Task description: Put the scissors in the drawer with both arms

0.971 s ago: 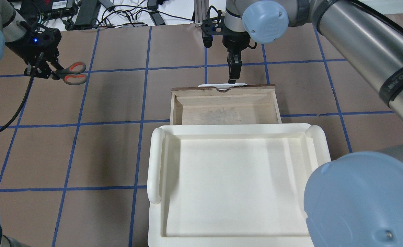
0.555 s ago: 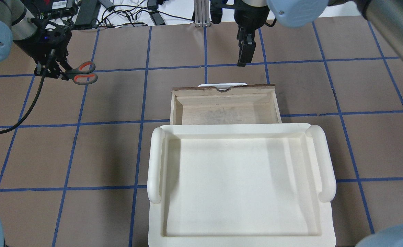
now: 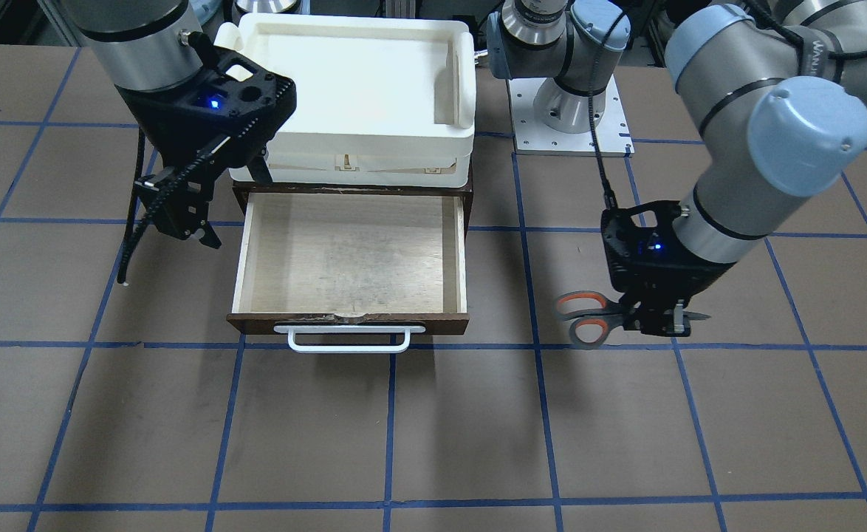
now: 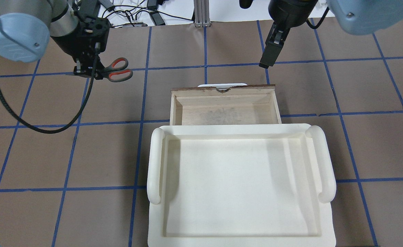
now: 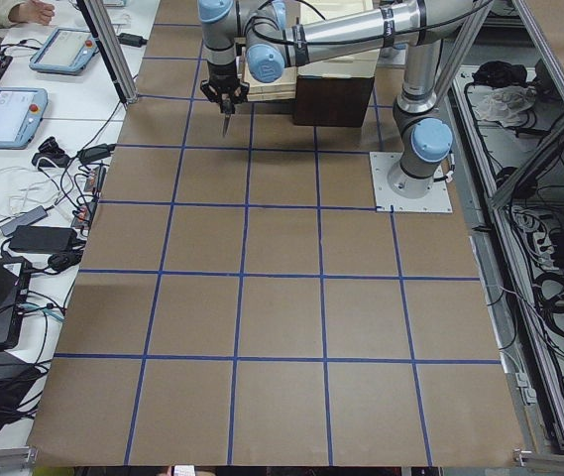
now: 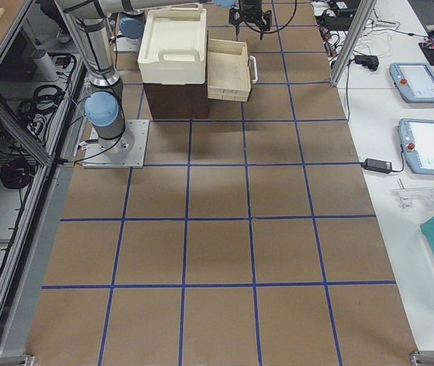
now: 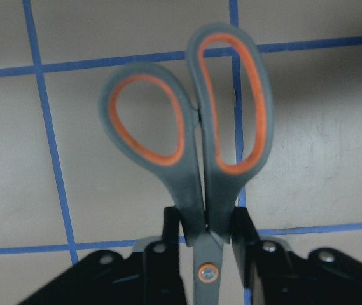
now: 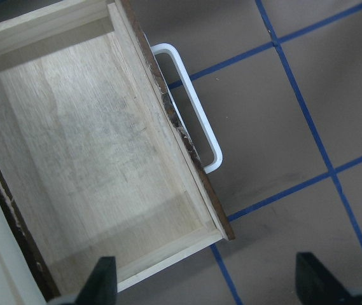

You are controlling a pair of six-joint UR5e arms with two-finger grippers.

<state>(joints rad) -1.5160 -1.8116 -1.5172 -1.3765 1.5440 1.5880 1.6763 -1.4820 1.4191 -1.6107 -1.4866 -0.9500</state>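
Under the left wrist camera, the left gripper (image 7: 206, 222) is clenched on the scissors (image 7: 196, 146) around the pivot, a black finger (image 7: 171, 238) pressed to each side; the two orange-lined loops lie shut together over the brown table (image 7: 308, 159).

Below the right wrist camera, the right gripper (image 8: 209, 283) is spread wide, released; between its fingertips (image 8: 102, 279) shows a corner of the drawer (image 8: 168, 108), pulled out, with its white handle (image 8: 201, 121).

From overhead, the scissors (image 4: 117, 70) are out to the left of the drawer (image 4: 174, 109), well apart from it, loops towards it; the right gripper (image 4: 267, 56) is beyond the drawer's front, to the right; a white tray (image 4: 239, 127) sits above the drawer's inner end.

Facing the robot, the scissors (image 3: 587, 318) are about level with the white handle (image 3: 348, 341), outside the drawer.
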